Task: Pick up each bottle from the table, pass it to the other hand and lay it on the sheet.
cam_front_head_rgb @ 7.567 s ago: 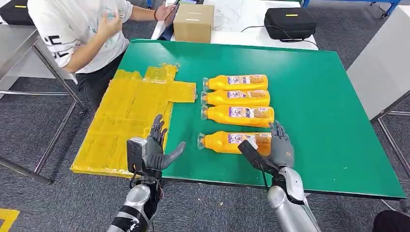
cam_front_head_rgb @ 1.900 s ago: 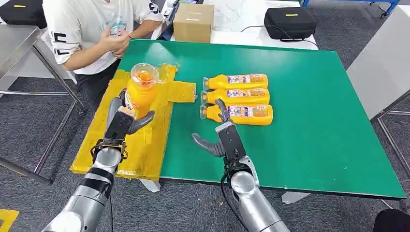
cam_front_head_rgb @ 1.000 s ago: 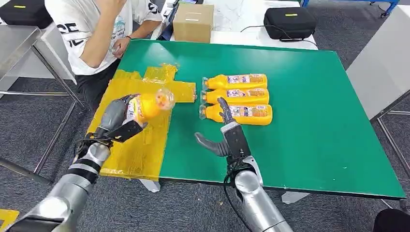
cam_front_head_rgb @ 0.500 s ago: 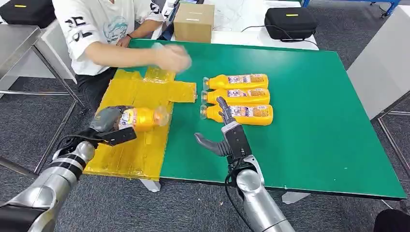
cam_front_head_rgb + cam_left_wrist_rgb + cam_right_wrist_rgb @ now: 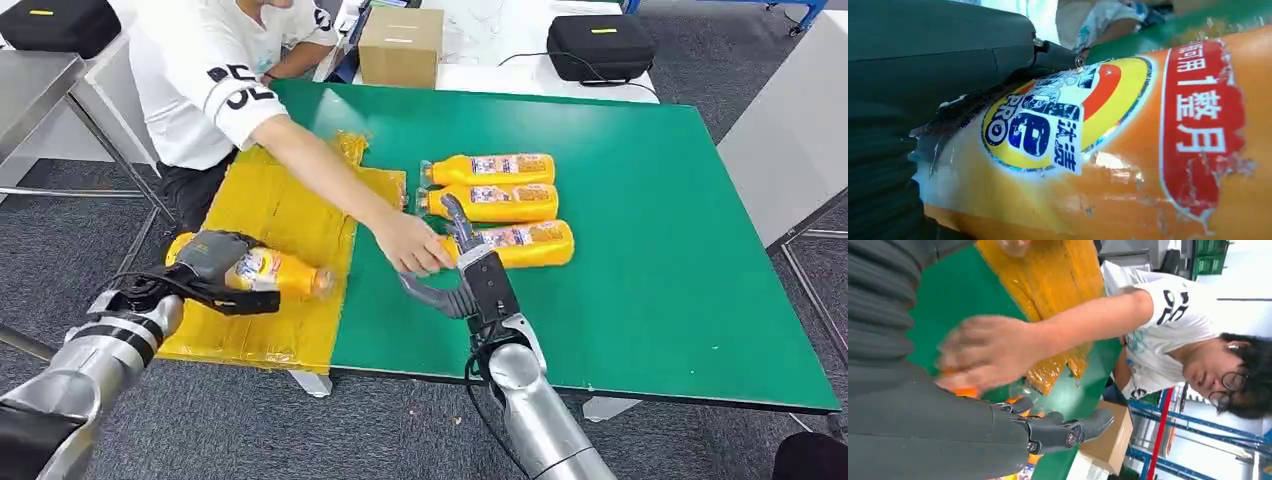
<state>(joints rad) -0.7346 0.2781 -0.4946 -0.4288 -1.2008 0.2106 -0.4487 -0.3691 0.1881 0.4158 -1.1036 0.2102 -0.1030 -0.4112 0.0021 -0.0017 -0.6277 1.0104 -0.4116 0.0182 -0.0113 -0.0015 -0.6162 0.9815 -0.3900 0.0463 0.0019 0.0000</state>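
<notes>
My left hand (image 5: 205, 262) grips an orange bottle (image 5: 272, 272) lying low over the yellow sheet (image 5: 282, 205) near its front edge; its label (image 5: 1068, 120) shows close up in the left wrist view. My right hand (image 5: 465, 268) stands open over the green table (image 5: 640, 200), fingers apart, holding nothing. Three more orange bottles lie beyond it: the far one (image 5: 490, 169), the middle one (image 5: 495, 202) and the near one (image 5: 525, 244). A person's hand (image 5: 410, 245) has hold of the near bottle's cap end, just in front of my right hand (image 5: 1048, 432).
The person (image 5: 215, 80) leans in from the far left, arm stretched across the sheet. A cardboard box (image 5: 400, 45) and a black case (image 5: 600, 45) sit beyond the table's far edge. A metal table (image 5: 40, 90) stands at the left.
My left hand has lowered the bottle toward the sheet's front. The person's arm has reached across to the near bottle, which has shifted slightly. My right hand has risen and moved left.
</notes>
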